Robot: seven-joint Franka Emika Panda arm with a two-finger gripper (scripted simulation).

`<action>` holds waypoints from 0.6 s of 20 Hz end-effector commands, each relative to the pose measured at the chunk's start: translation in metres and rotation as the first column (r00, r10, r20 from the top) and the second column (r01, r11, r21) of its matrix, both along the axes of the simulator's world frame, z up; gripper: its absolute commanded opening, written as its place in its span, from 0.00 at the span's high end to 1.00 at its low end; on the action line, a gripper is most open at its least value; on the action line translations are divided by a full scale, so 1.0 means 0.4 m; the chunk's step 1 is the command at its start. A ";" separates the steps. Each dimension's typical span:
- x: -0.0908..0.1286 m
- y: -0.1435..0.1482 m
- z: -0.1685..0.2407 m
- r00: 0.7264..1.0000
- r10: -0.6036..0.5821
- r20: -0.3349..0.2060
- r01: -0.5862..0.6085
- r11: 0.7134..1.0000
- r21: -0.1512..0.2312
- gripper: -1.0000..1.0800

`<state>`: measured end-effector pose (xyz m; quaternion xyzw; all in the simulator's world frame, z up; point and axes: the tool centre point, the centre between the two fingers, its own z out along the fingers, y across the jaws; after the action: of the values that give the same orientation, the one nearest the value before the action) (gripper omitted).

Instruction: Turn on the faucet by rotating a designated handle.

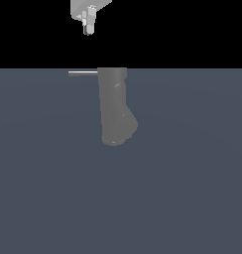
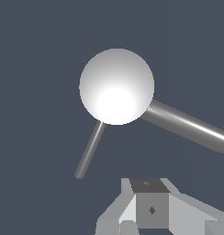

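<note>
Exterior view, from its left to its right. My gripper [image 1: 88,27] hangs at the top of the picture, above the far edge of the dark blue-grey floor [image 1: 192,198] and well clear of everything. Fingers point down; they look pressed close together, but I cannot tell for sure whether the jaws are shut. Nothing sits between them.

Below me, the handle [image 1: 82,73]: a thin pale rod, lying level, its free end pointing to the exterior view's left. It lies right under my jaws, apart from them.

Next along, the faucet [image 1: 114,106], joined to the handle's inner end. Grey column whose top reaches the floor's far edge in the picture, bulging toward the exterior view's right at its near rounded end.

Wrist view: faucet [image 2: 116,86] seen end-on as a bright round dome, the handle [image 2: 90,150] a slim rod sticking out from it, a thicker bar [image 2: 187,126] leaving the other side. My gripper [image 2: 150,209] body fills the lower edge, touching neither.
</note>
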<state>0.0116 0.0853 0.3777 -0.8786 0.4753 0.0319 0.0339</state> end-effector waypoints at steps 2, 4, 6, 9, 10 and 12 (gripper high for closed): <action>0.044 0.032 -0.046 0.997 -0.081 -0.005 0.081 0.997 -0.014 1.00; 0.068 0.050 -0.074 0.992 -0.126 -0.006 0.126 0.992 -0.023 1.00; 0.090 0.069 -0.102 0.985 -0.170 -0.005 0.170 0.985 -0.033 1.00; 0.121 0.097 -0.145 0.972 -0.234 -0.002 0.233 0.971 -0.048 1.00; 0.130 0.105 -0.158 0.968 -0.252 -0.001 0.252 0.966 -0.053 1.00; 0.146 0.121 -0.182 0.958 -0.286 0.003 0.286 0.956 -0.061 1.00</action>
<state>0.0647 0.1287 0.3124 -0.8099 0.5862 0.0179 0.0120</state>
